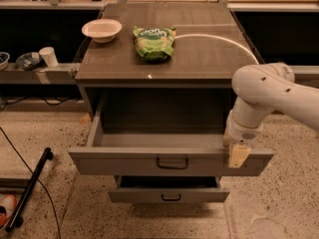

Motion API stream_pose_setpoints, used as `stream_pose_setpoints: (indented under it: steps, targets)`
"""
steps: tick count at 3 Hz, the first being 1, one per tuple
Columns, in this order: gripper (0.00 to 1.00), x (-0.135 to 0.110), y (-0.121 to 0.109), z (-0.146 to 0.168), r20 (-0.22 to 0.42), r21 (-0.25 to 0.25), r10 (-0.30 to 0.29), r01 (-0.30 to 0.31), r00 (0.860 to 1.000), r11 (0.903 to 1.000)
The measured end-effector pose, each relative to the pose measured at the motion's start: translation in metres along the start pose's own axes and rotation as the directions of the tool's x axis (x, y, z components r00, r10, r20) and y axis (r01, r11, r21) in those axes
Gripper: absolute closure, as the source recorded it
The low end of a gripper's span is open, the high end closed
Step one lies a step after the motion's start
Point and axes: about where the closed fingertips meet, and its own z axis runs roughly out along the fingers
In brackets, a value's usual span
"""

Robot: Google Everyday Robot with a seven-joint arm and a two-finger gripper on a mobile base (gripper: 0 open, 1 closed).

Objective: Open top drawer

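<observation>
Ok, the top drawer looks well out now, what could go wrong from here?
1. The tool sits at the right end of the front of the top drawer, far from the black handle; an off-centre pull may skew and jam it.
2. The drawer is already far out; more pull might hit its stops and jolt the cabinet, shifting the bowl and green bag on top.
</observation>
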Motion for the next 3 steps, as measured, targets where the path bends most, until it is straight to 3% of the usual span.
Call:
stream_pose_setpoints:
  steps: [2, 3]
  targets:
    - [0.45, -0.005, 0.077, -0.022, -0.006, -0.012, -0.043, 0.043, 0.999, 0.999]
    - [0.45, -0.01, 0.091, -0.029, -0.002, -0.017, -0.065, 0.065, 0.998, 0.9977]
